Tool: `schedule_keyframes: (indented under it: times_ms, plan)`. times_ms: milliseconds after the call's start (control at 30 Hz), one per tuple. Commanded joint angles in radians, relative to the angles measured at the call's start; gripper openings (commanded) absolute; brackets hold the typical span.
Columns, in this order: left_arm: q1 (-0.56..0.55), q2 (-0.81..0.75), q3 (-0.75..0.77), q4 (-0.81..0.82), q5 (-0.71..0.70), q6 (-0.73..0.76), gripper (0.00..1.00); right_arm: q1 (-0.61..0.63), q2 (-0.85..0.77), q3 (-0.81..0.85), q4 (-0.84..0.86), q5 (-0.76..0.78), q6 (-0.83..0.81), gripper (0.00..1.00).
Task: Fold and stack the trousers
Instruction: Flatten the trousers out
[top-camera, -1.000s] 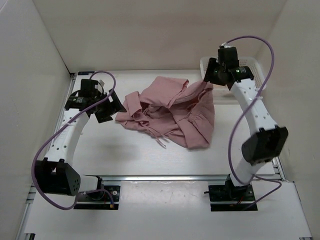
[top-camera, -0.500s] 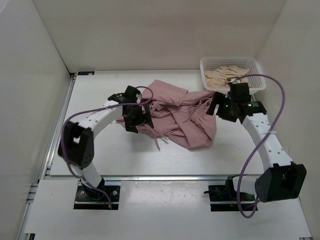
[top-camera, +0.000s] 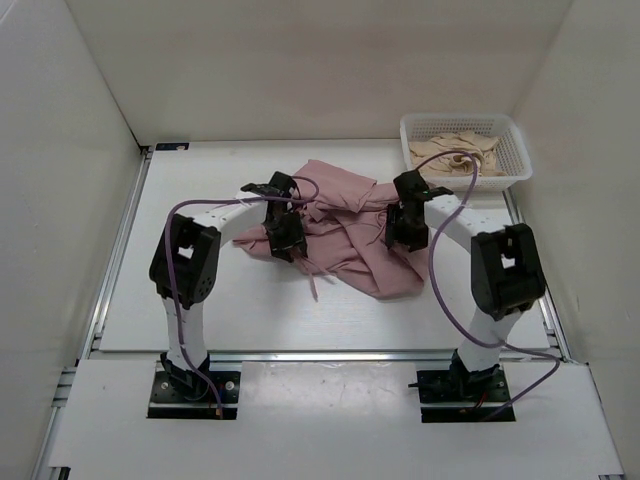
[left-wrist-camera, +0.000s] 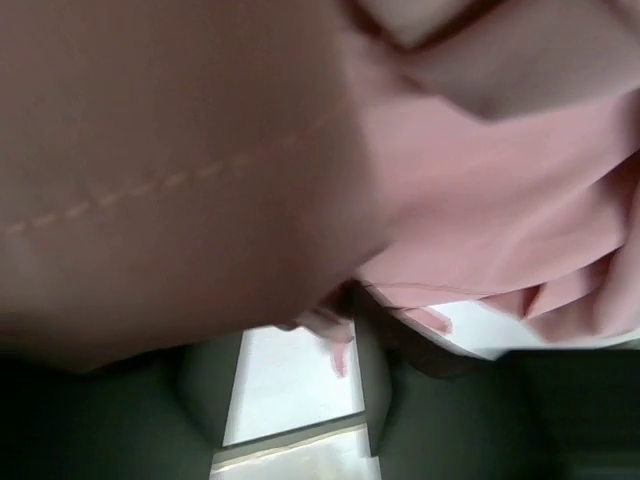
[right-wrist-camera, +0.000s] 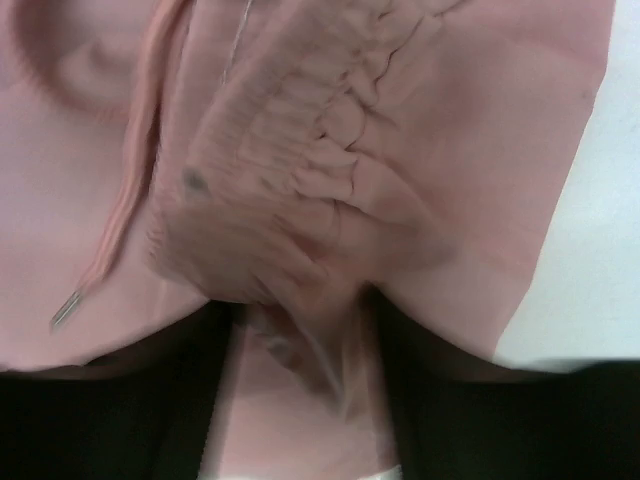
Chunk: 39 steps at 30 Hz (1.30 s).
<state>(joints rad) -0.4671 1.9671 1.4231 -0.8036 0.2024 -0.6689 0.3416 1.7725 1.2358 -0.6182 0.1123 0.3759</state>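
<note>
The dusty-pink trousers (top-camera: 350, 225) lie crumpled in the middle of the white table (top-camera: 200, 300). My left gripper (top-camera: 287, 240) is pressed down on their left part. In the left wrist view the trousers (left-wrist-camera: 450, 180) drape over the left gripper (left-wrist-camera: 295, 335). Its dark fingers (left-wrist-camera: 385, 400) stand narrowly apart with bare table between them. My right gripper (top-camera: 405, 228) sits on the right part of the trousers. There the right gripper (right-wrist-camera: 300, 340) has a bunch of gathered waistband (right-wrist-camera: 300, 130) between its closing fingers. A drawstring (right-wrist-camera: 110, 260) trails to the left.
A white basket (top-camera: 520, 160) at the back right holds a beige-cream garment (top-camera: 450, 150). White walls enclose the table on three sides. A loose drawstring end (top-camera: 315, 285) lies in front of the trousers.
Both arms swung in from the sides and came down on the trousers. The left jaws have narrowed, and the right are closing around the waistband.
</note>
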Motion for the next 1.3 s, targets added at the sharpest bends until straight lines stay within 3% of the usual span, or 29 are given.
schedule_keyframes:
  times_ms: [0, 33, 67, 100, 200, 367, 500, 633, 700, 833, 867, 900, 933, 967, 1067, 1133, 1200, 1233, 1267]
  plan:
    - [0.007, -0.017, 0.051, 0.020, -0.021, -0.006, 0.47, -0.001, 0.041, 0.070, 0.034, 0.144, 0.006, 0.48]
    - [0.018, -0.017, 0.051, 0.020, -0.021, -0.006, 0.25, 0.011, 0.041, 0.070, 0.034, 0.159, 0.015, 0.30]
    - [0.018, -0.017, 0.051, 0.020, -0.021, -0.006, 0.16, 0.011, 0.004, 0.070, 0.034, 0.170, 0.029, 0.05]
    - [0.030, -0.027, 0.051, 0.020, -0.021, 0.005, 0.10, 0.011, -0.013, 0.070, 0.034, 0.170, 0.029, 0.00]
    - [0.074, -0.054, 0.040, 0.020, -0.021, 0.034, 0.10, 0.011, -0.090, 0.070, 0.015, 0.179, 0.038, 0.00]
    - [0.157, -0.200, 0.121, -0.063, -0.044, 0.077, 0.10, -0.001, -0.191, 0.240, -0.054, 0.179, 0.018, 0.00]
    - [0.245, -0.281, 0.342, -0.202, -0.066, 0.121, 0.10, -0.022, -0.243, 0.452, -0.104, 0.179, 0.018, 0.00]
    - [0.326, -0.347, 0.583, -0.334, -0.089, 0.175, 0.10, -0.032, -0.335, 0.563, -0.150, 0.191, 0.018, 0.00]
    - [0.364, -0.423, 0.622, -0.371, -0.101, 0.199, 0.10, -0.032, -0.430, 0.530, -0.166, 0.204, 0.018, 0.00]
    - [0.395, -0.493, 0.554, -0.352, -0.066, 0.210, 0.10, -0.032, -0.574, 0.331, -0.166, 0.214, 0.050, 0.00]
    - [0.395, -0.493, 0.519, -0.324, -0.040, 0.219, 0.11, -0.032, -0.593, 0.227, -0.166, 0.214, 0.064, 0.00]
    - [0.395, -0.473, 0.507, -0.309, -0.040, 0.219, 0.27, -0.032, -0.605, 0.179, -0.166, 0.214, 0.079, 0.00]
    - [0.395, -0.411, 0.495, -0.292, -0.026, 0.219, 0.81, -0.032, -0.605, 0.130, -0.166, 0.224, 0.107, 0.00]
    - [0.395, -0.368, 0.494, -0.283, -0.026, 0.236, 0.97, -0.032, -0.605, 0.084, -0.166, 0.224, 0.121, 0.00]
    - [0.404, -0.170, 0.601, -0.429, -0.038, 0.258, 1.00, -0.032, -0.585, -0.093, -0.135, 0.172, 0.173, 0.00]
    - [0.404, -0.213, 0.582, -0.401, -0.066, 0.247, 1.00, -0.032, -0.576, -0.159, -0.144, 0.129, 0.204, 0.00]
    - [0.415, -0.304, 0.466, -0.350, -0.075, 0.247, 1.00, -0.032, -0.597, -0.189, -0.144, 0.128, 0.218, 0.00]
    - [0.415, -0.391, 0.427, -0.335, -0.092, 0.247, 0.93, -0.032, -0.597, -0.200, -0.144, 0.119, 0.218, 0.00]
    - [0.427, -0.433, 0.389, -0.335, -0.103, 0.247, 0.79, -0.032, -0.611, -0.200, -0.144, 0.119, 0.218, 0.00]
